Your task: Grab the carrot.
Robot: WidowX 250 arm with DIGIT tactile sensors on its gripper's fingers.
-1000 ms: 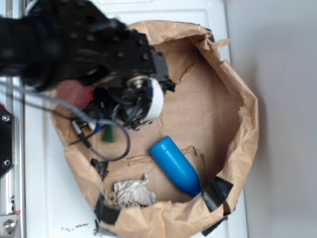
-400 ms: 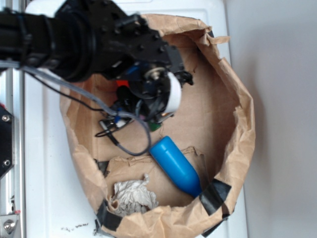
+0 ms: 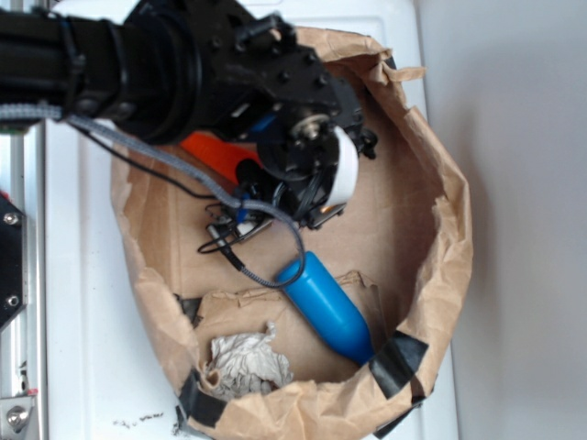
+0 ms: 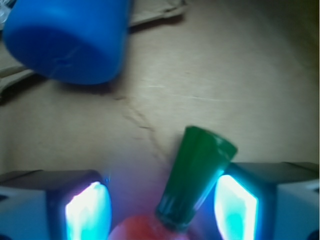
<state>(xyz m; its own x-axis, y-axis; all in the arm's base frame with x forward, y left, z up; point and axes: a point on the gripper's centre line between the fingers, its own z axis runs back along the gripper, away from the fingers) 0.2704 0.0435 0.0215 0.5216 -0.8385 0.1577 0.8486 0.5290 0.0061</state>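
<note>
The carrot (image 3: 213,151) is glossy orange and lies slanted under my arm in the exterior view, its stem end hidden there. In the wrist view its dark green stem (image 4: 197,172) sticks out past my fingertips, close to the right finger (image 4: 235,207), with the orange top (image 4: 150,231) at the bottom edge. My gripper (image 4: 162,200) is closed on the carrot's body, one finger on each side. In the exterior view the gripper is under the black wrist (image 3: 303,156) and its fingertips are hidden.
The blue bottle (image 3: 326,307) lies on the brown paper floor just ahead of the gripper and also shows in the wrist view (image 4: 67,40). Crumpled paper walls (image 3: 454,229) ring the area. A white rag (image 3: 243,359) lies at the front. Cables (image 3: 248,238) hang from the arm.
My arm has moved right, deeper over the paper tray and toward the blue bottle. The carrot has moved right along with it.
</note>
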